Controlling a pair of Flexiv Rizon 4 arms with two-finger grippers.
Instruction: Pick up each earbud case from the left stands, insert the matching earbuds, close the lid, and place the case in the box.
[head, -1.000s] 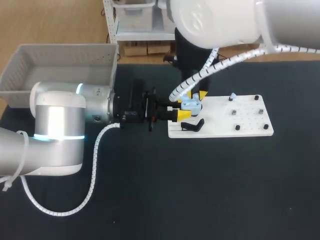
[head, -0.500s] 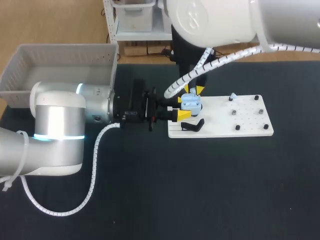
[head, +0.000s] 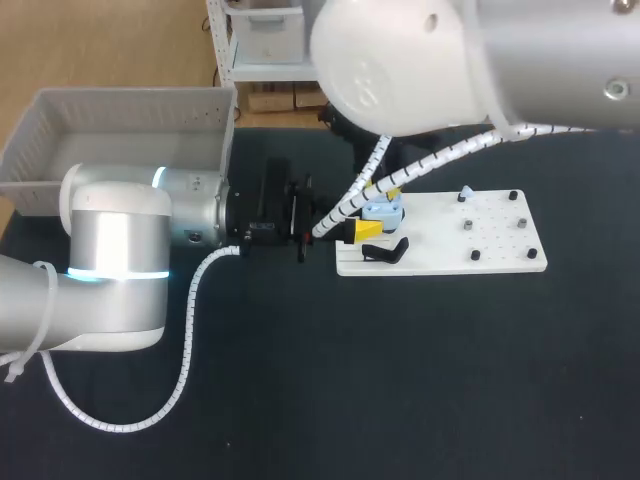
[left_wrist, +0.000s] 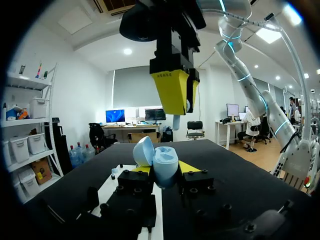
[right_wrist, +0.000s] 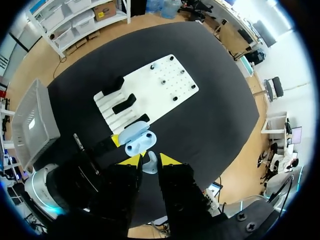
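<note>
Since the earlier frames the right end effector (head: 388, 190) has been turned slightly above the case (head: 382, 211), and more of the head view is now covered by the right arm. The left arm has been kept where it was.

The case is clenched between the fingers of the left end effector (left_wrist: 164, 170), one yellow tip on each side. It is held just above the far-left part of the white board (head: 490, 245), with its lid (left_wrist: 144, 150) tipped open. In the left wrist view the right end effector (left_wrist: 181, 102) is seen directly above the open case, apart from it.

A pale blue earbud (right_wrist: 149, 164) is gripped between the two yellow tips of the right end effector (right_wrist: 149, 160). In the right wrist view the case (right_wrist: 136, 141) is seen below it.

A black stand (head: 385, 250) is seen on the board beside the held case. Another small pale earbud (head: 465, 192) is seated near the board's far edge. The grey box (head: 130, 128) is set at the counter's (head: 400, 380) far left corner, well apart from the board.
</note>
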